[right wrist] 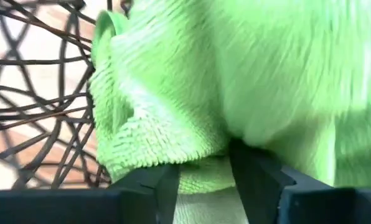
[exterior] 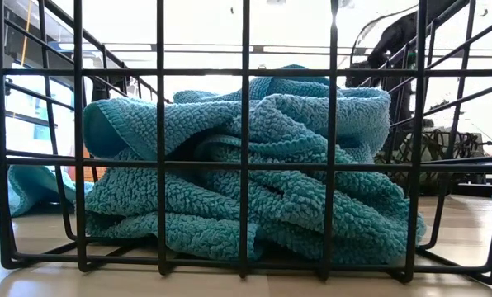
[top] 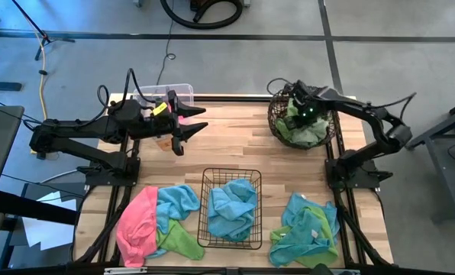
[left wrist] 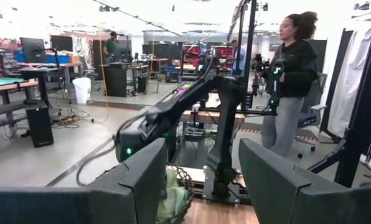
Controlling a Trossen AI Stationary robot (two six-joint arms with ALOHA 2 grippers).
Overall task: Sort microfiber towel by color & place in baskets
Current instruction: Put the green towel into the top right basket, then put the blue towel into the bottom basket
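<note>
A lime green towel [top: 304, 131] lies in the round dark wire basket [top: 275, 126] at the table's far right. My right gripper [right wrist: 201, 180] points down into that basket with its fingers apart. A fold of the green towel [right wrist: 198, 93] sits between and in front of them. My left gripper [left wrist: 201, 186] hovers open and empty above the far left of the table, next to the clear tub [top: 172, 92]. The black wire-grid basket [top: 206, 206] near the middle front holds a blue towel [exterior: 254, 165]. My right gripper comes at the green towel from above, fingers pointing down into the round basket. A fold of the towel [right wrist: 201, 174] lies in the gap between the fingers. I cannot tell whether the fingers [right wrist: 251, 180] touch it. The towel rests in the basket.
At the near left lies a heap of pink [top: 136, 225], blue and green towels. A second heap, mostly blue [top: 304, 229], lies at the near right. Bare wood shows in the table's middle. Beyond the table stands a person [left wrist: 291, 74].
</note>
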